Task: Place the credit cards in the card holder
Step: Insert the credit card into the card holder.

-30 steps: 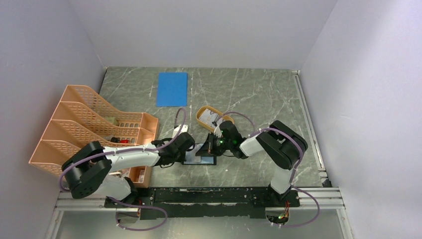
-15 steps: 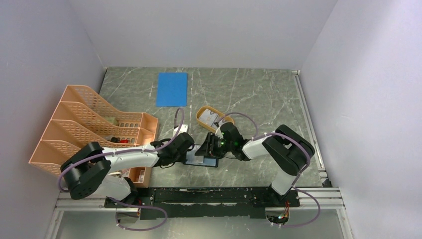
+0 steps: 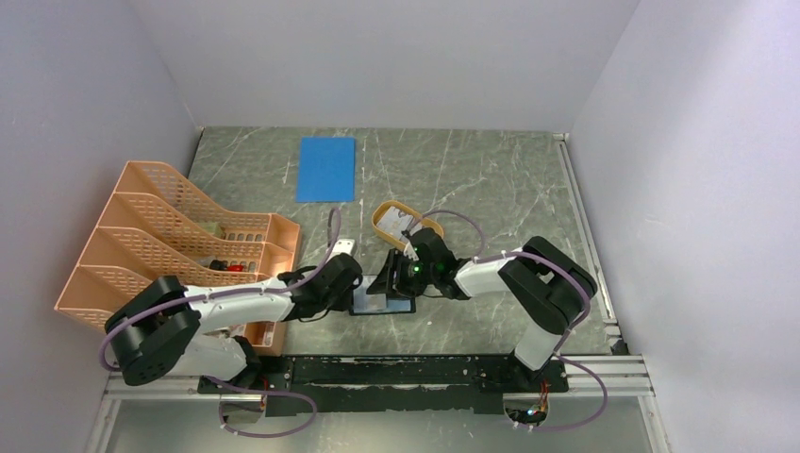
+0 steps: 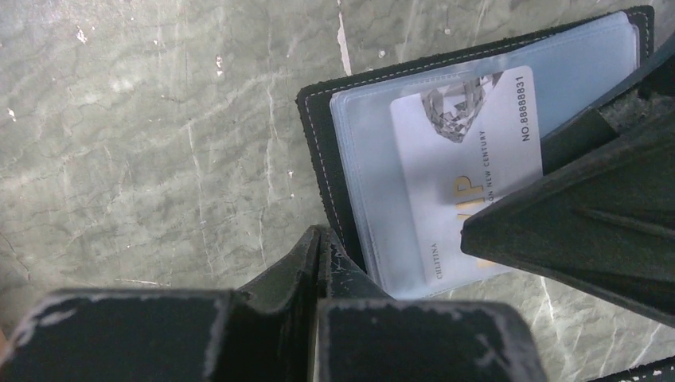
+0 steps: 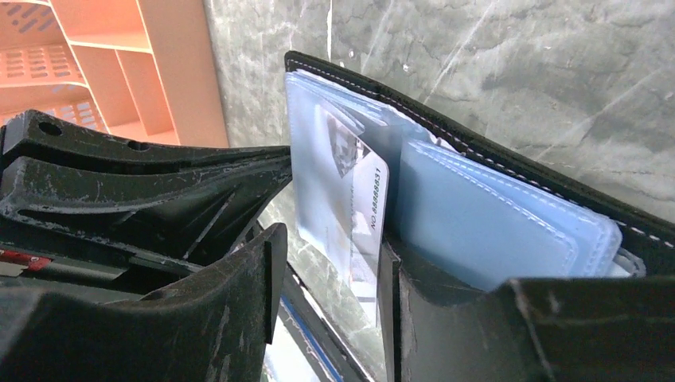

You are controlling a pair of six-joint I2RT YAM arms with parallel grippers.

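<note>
Centre of the table, seen from above: your two arms meet over the card holder, which lies open on the grey marbled surface just ahead of the arm bases.

Your left gripper reaches in from the left of the frame. In its own wrist view the left gripper has its fingers pressed together, their tips at the lower left border of the black card holder. Whether any leather sits between them, you cannot tell.

Your right gripper hangs over the holder from the right, fingers spread. Its wrist view shows the right gripper with one dark finger on either side of a pale credit card, neither finger plainly gripping it. The card stands among the bluish pockets of the card holder.

From the left wrist, that credit card lies under the holder's clear window pocket, its printed number and a diamond motif showing through. One black finger of the right gripper covers its lower right corner.

Just beyond the right gripper sits the orange oval tray with pale cards in it. The orange mesh rack fills the left side, and a blue sheet lies flat toward the far wall.
</note>
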